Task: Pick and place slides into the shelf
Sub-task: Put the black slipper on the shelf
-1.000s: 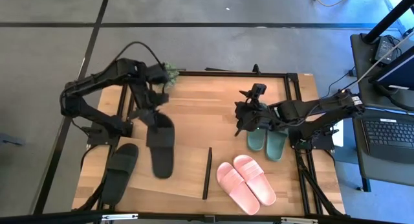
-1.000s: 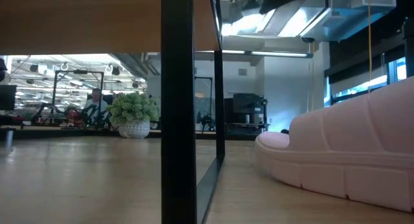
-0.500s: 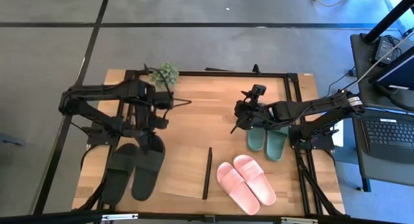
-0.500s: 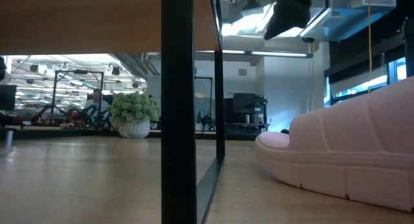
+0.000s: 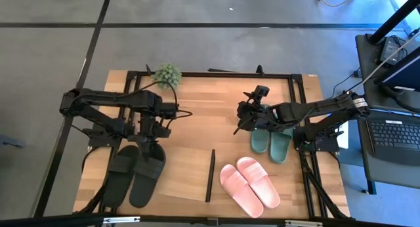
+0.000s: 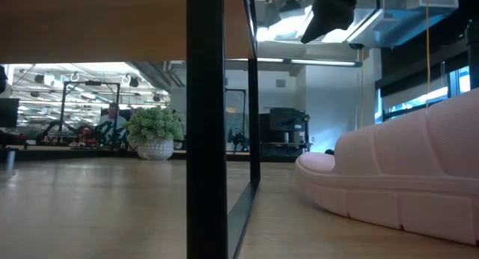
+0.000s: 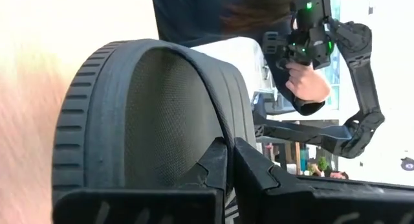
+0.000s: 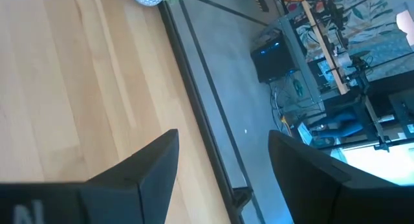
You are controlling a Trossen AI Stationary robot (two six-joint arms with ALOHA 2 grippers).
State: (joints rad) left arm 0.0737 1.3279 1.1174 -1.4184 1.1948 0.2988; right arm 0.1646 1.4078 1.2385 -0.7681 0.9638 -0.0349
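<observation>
We looked down on a pale wood tabletop (image 5: 197, 122) with visible plank seams, ringed by a thin black metal frame. The left gripper (image 5: 148, 140) sat at about nine o'clock on the board, its fingers pinched tight on the strap of a black slide (image 5: 147, 176). In the left wrist view that black slide (image 7: 162, 114) showed a ribbed rubber edge and a finely dimpled footbed, rounded at the end, with the two dark fingers (image 7: 217, 169) closed together against it. Its mate, the second black slide (image 5: 120, 174), lay just beside it toward eight o'clock, both long and matte.

The right gripper (image 5: 244, 122) hovered near two o'clock with its jaws spread and nothing between them; the right wrist view showed the right gripper (image 8: 223, 166) with blunt dark fingers (image 8: 145, 169) apart over bare wood. Just beside it lay the dark green slides (image 5: 270, 142), side by side. The light pink slides (image 5: 249, 182) rested at five o'clock, smooth and thick-soled; in the low view a pink slide (image 6: 397, 177) bulged softly with a wide strap.

A thin black divider (image 5: 210, 176) stood at six o'clock. A small leafy potted plant (image 5: 167, 74) sat at eleven o'clock.
</observation>
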